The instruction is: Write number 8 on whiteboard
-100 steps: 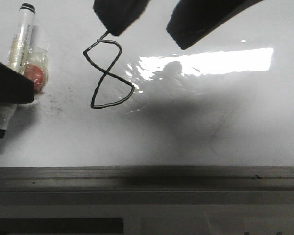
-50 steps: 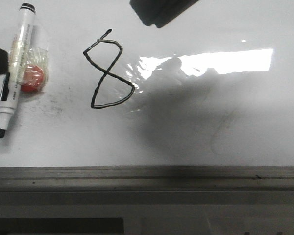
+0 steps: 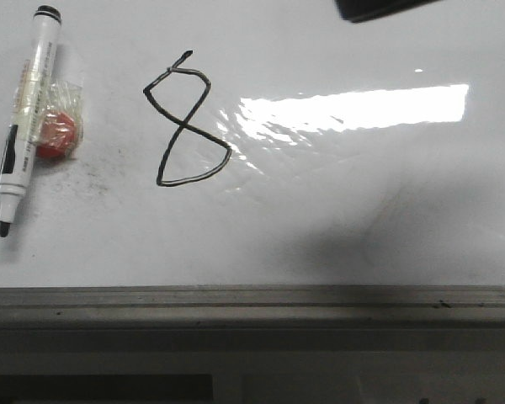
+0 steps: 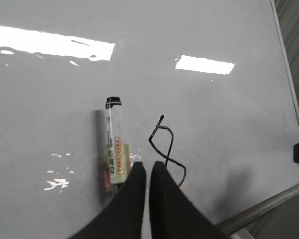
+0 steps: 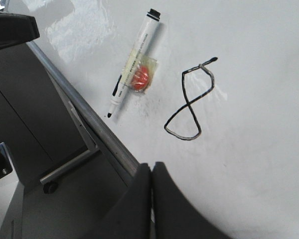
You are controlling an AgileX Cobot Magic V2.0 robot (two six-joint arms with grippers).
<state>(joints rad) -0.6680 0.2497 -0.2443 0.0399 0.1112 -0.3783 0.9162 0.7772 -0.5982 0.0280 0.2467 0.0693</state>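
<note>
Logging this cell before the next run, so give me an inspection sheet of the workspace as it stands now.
Surface: whiteboard, glossy, glare patches, faint grey smears; grey frame strip on its near edge.
Job's things: number 8 drawn in black, both loops closed, small tail on top.
Clutter: uncapped marker lying flat left of the 8, tip toward the frame; red object in clear wrap touching its side.
Grippers: left gripper shut, empty; right gripper shut, empty; both off the board.
Cables: nothing seen.
Surroundings: dark floor and a metal leg with caster beyond the frame.
</note>
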